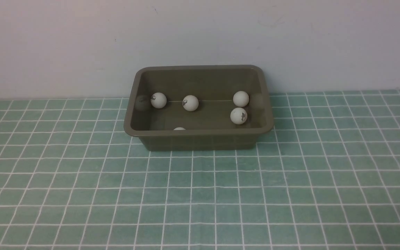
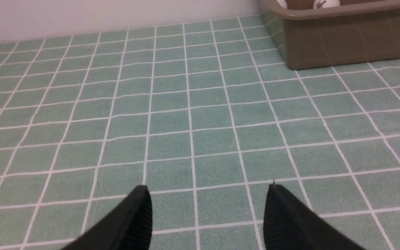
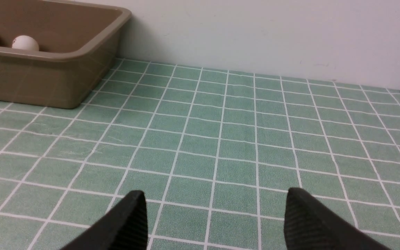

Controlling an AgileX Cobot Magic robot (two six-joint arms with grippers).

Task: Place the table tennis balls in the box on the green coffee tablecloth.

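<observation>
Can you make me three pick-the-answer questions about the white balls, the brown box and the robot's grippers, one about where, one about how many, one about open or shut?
1. Where are the table tennis balls?
A. Inside the box
B. On the cloth in front of the box
C. Held in a gripper

2. How many balls show in the front view?
A. Two
B. Five, one half hidden
C. Nine

3. How is the left gripper?
A. Shut on a ball
B. Open and holding nothing
C. Shut on the box rim

Answers:
1. A: every ball in view lies within the walls of the box, and the green coffee tablecloth around it shows no balls.
2. B: four balls show whole, and a fifth peeks over the near rim.
3. B: in the left wrist view the left gripper has its fingers apart with only cloth between them.
</observation>
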